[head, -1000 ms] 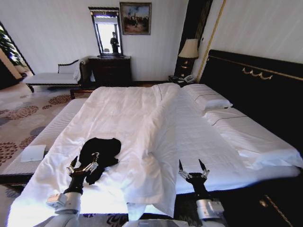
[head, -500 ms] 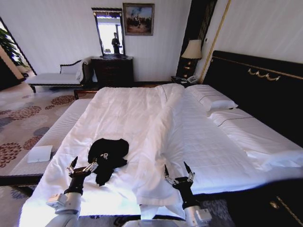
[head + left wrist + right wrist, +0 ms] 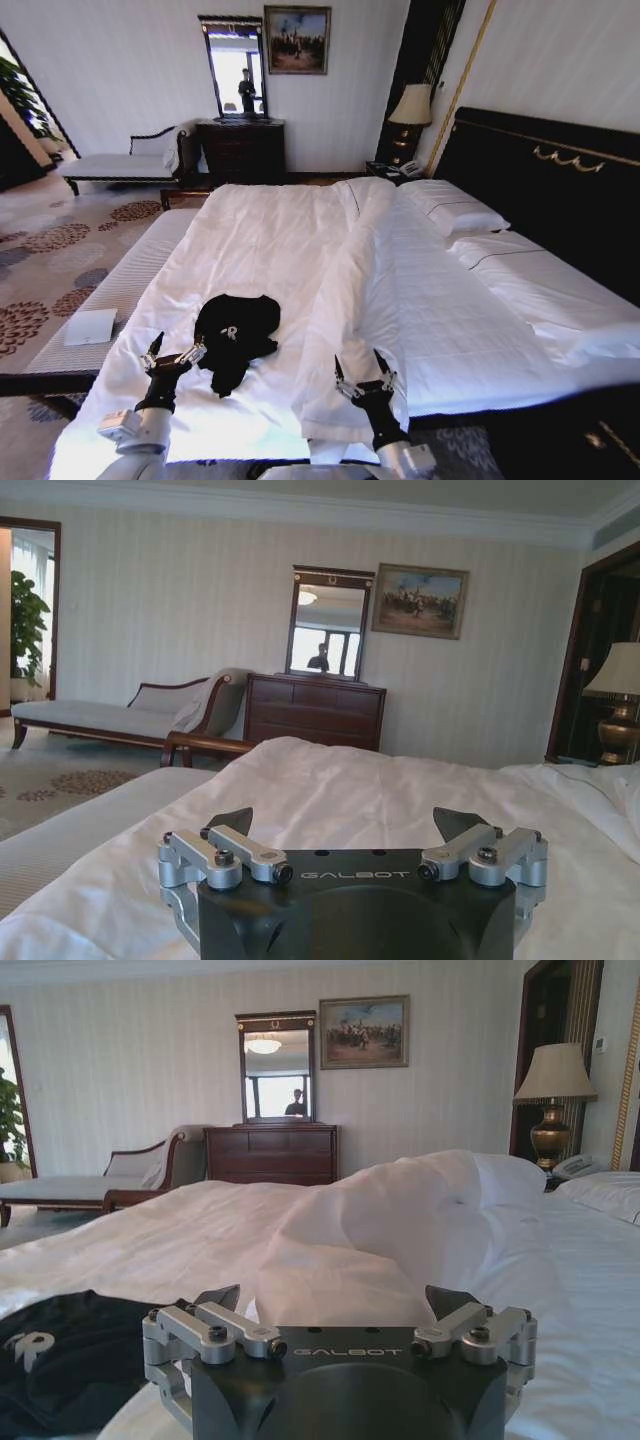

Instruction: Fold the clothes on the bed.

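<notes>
The clothes (image 3: 236, 334), a crumpled black T-shirt with a bit of white lettering, lie on the white duvet near the foot of the bed (image 3: 300, 250). My left gripper (image 3: 171, 350) hovers open just left of the shirt, above the duvet. My right gripper (image 3: 362, 372) stands open over the duvet's folded ridge, to the right of the shirt. The right wrist view catches the black shirt (image 3: 60, 1360) low beside the open right gripper (image 3: 338, 1302). In the left wrist view the open left gripper (image 3: 345, 825) faces white bedding.
A striped white bench (image 3: 110, 290) with a white card (image 3: 90, 326) runs along the bed's left side. Pillows (image 3: 455, 215) lie by the dark headboard (image 3: 560, 200). A dresser (image 3: 243, 150), a chaise (image 3: 120, 165) and a lamp (image 3: 413, 110) stand farther off.
The whole picture shifted, so the camera moved. The right gripper has swung left, from above the white sheet to over the duvet ridge. The left gripper stays beside the shirt.
</notes>
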